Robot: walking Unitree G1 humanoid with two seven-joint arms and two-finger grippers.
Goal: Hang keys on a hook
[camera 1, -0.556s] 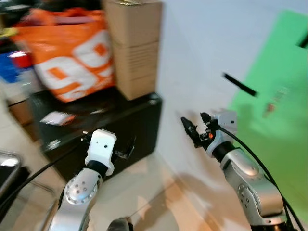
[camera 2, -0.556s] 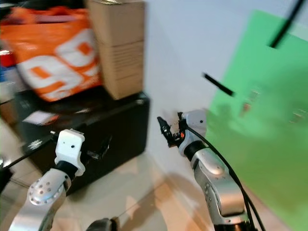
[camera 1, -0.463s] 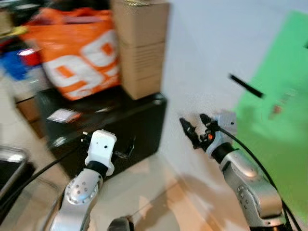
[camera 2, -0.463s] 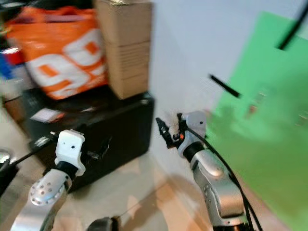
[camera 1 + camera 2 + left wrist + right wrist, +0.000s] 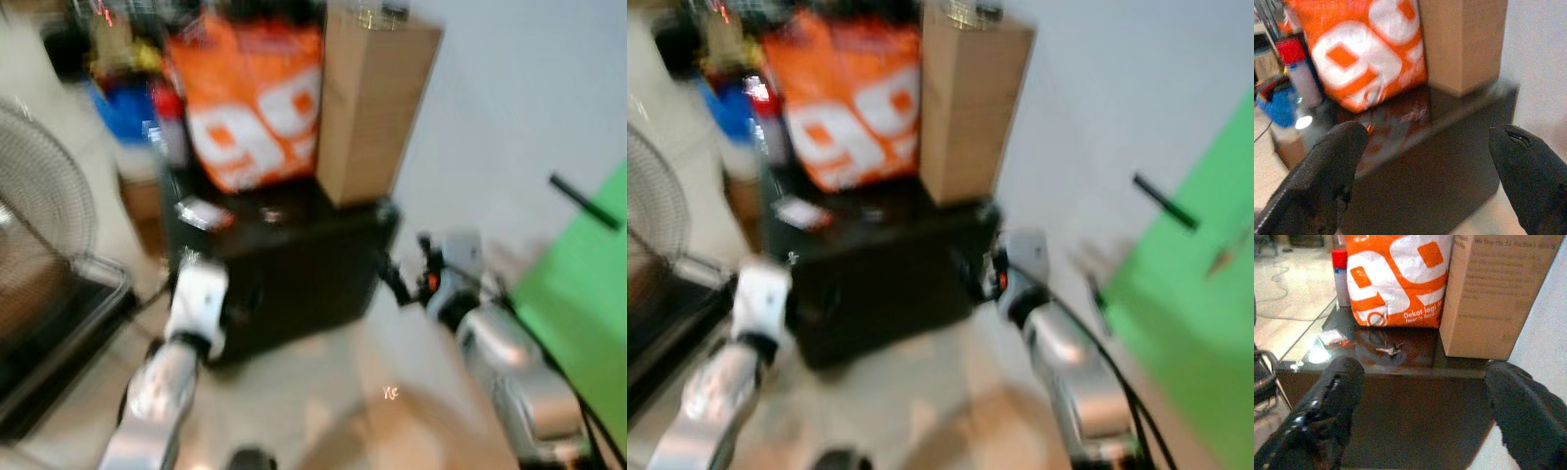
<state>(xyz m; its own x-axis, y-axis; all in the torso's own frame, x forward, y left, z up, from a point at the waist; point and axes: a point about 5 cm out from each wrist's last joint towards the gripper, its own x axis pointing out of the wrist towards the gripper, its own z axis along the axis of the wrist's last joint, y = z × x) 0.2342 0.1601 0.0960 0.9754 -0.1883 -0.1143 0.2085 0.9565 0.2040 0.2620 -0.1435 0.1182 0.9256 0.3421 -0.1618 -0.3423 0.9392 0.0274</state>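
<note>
A small bunch of keys [image 5: 1391, 350] lies on the glossy top of a black cabinet [image 5: 313, 269], in front of an orange bag [image 5: 255, 108]. My right gripper [image 5: 1420, 377] is open and empty, held in front of the cabinet's right end, short of the keys. Level with the cabinet's front face, my left gripper [image 5: 1425, 142] is also open and empty. A strip of black tape lies flat on the white wall on the right, across the edge of a green panel [image 5: 578, 284]. The eye views are blurred.
A tall cardboard box [image 5: 372, 108] stands on the cabinet beside the bag. A red-capped bottle [image 5: 1341, 276] and a small card [image 5: 1333, 337] sit at the cabinet's left end. A round fan [image 5: 39, 225] stands on the floor at the left.
The whole picture has swung left, so the camera turned: the cabinet now sits in the middle and the fan has come into view. Both grippers hold much the same pose.
</note>
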